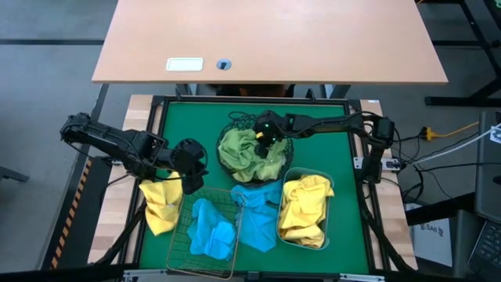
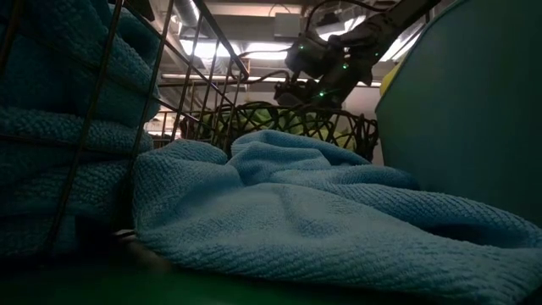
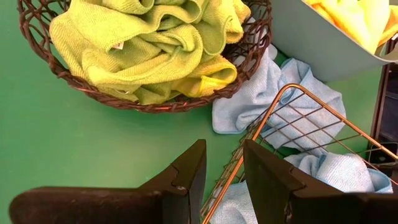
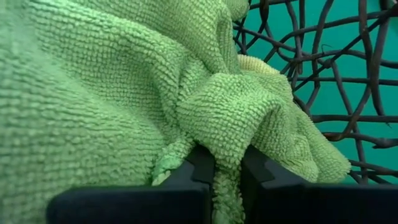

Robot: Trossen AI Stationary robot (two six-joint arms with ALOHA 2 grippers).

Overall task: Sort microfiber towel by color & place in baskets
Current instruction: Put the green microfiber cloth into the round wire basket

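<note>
Microfiber towel in light green [image 4: 236, 118] is pinched by the right claw [image 4: 227, 168] over the black mesh bowl [image 1: 227, 141]. If lifted, the green pile could be dragged out with it. The left claw [image 3: 224, 168], fingers apart and empty, is held over the copper basket [image 3: 292, 124] rim; a blue towel [image 1: 258, 215] and a yellow towel [image 1: 160, 205] are left on the table [image 1: 180, 125].

We see bare green mat [image 1: 184, 125] open along the far edge and left of the mesh bowl [image 1: 227, 145]; nearer us, wire basket [image 1: 178, 239], blue towel [image 1: 262, 215] and tub [image 1: 333, 184] crowd together
</note>
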